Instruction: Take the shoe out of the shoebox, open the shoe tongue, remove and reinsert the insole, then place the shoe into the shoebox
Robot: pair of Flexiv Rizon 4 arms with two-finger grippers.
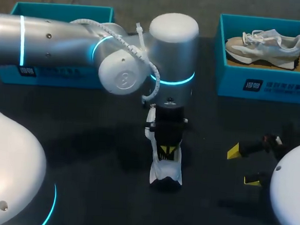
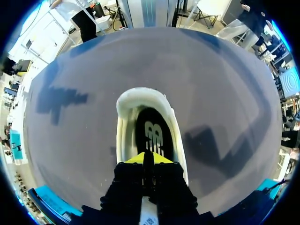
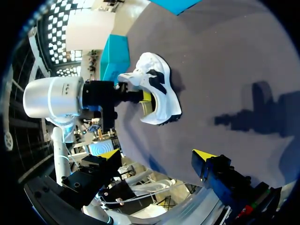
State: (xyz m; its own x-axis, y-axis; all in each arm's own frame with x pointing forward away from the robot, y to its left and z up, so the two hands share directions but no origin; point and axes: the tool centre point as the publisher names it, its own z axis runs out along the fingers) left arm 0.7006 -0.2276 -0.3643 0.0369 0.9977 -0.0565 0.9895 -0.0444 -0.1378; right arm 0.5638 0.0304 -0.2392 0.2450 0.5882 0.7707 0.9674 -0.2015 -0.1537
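The white low-top sports shoe stands upright at the middle of the dark desk. The left tool is inside the shoe's opening with its fingers drawn together and its tips on the black foam insole. Whether it pinches the insole cannot be told. The right tool hangs wide open and empty nearby.

Handling, as a judgement:
- **Shoe:** light, with a soft upper, and easily tipped. Steady it at the heel.
- **Insole:** thin and floppy. Grip it at its heel edge.

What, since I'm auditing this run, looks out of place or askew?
Nothing stands out. The white shoe stands upright on the table with the left gripper in its opening; the other shoe lies neatly in its shoebox.
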